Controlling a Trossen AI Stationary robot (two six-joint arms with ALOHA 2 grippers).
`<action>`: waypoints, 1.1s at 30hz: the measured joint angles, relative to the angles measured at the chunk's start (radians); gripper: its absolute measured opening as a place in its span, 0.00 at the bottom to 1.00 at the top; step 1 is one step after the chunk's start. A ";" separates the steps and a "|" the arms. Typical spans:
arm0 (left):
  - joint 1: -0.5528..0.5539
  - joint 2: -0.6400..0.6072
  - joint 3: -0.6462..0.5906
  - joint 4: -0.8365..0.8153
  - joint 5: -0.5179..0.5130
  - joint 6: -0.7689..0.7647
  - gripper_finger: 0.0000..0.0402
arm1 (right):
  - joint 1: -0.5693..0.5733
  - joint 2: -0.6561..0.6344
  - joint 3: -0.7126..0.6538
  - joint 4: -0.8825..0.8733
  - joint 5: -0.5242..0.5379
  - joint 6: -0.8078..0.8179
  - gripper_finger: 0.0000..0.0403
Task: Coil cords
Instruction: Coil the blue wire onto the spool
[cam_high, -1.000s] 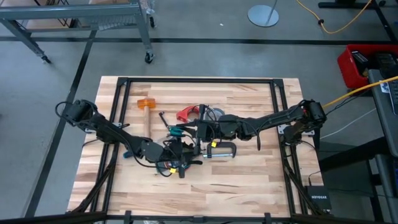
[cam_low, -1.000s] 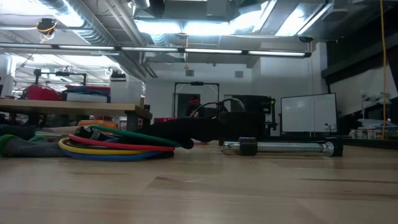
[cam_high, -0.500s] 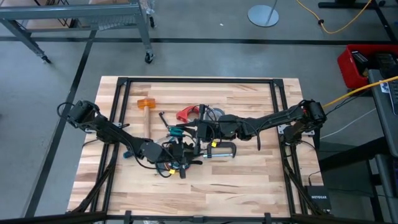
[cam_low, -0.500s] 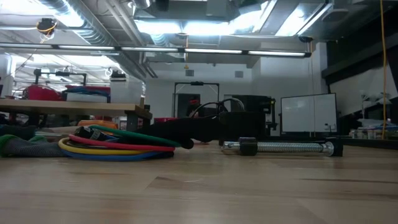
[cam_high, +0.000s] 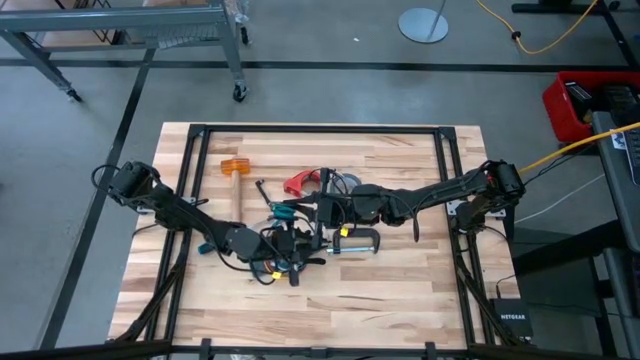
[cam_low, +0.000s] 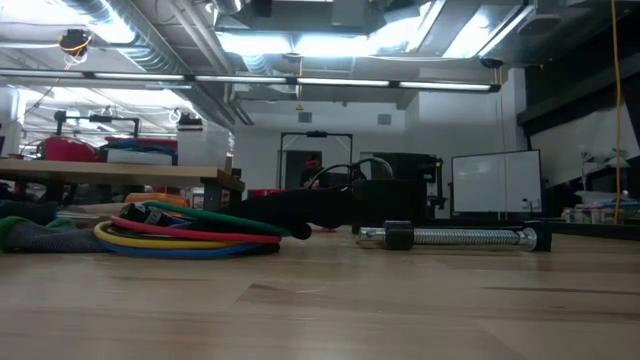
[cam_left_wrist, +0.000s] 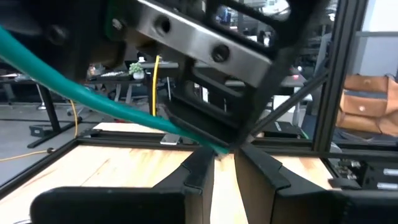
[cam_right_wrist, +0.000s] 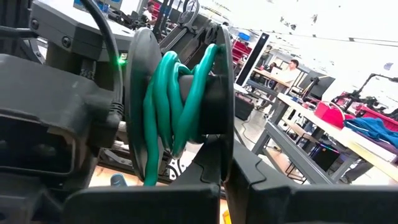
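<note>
Both grippers meet at the table's middle. My left gripper (cam_high: 292, 243) (cam_left_wrist: 225, 163) is shut on the end of a green cord (cam_left_wrist: 93, 93). My right gripper (cam_high: 318, 210) (cam_right_wrist: 222, 180) is shut on a black spool (cam_right_wrist: 140, 106) that has green cord (cam_right_wrist: 177, 99) wound around it. The looped multicoloured bundle (cam_low: 180, 236) lies flat on the table in the low view. A small red piece (cam_high: 300, 182) lies on the table just beyond the grippers; a thin dark cord loops beside it. My left gripper pinches the green cord near its end (cam_left_wrist: 214, 148) between its two fingertips. The cord runs off slantwise from the fingers, straight and clear of the table. My right gripper pinches one disc of the spool at its rim (cam_right_wrist: 225, 143) between its two fingers. The spool stands on edge in the hold, its turns of green cord beside the fingers.
A metal screw clamp (cam_high: 355, 240) (cam_low: 460, 237) lies on the table's near side of the right gripper. An orange-headed mallet (cam_high: 234, 172) lies at the far left. A black frame (cam_high: 320, 130) runs around the table top.
</note>
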 joint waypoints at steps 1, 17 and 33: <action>0.002 0.000 0.000 0.007 0.000 0.000 0.14 | 0.000 0.000 0.000 0.000 -0.002 0.000 0.01; 0.002 -0.001 0.000 -0.071 -0.004 -0.055 0.01 | 0.001 -0.009 0.000 -0.046 0.008 0.002 0.01; -0.067 -0.003 -0.001 -0.389 -0.256 -0.168 0.00 | 0.001 -0.140 0.001 -0.592 -0.216 0.312 0.01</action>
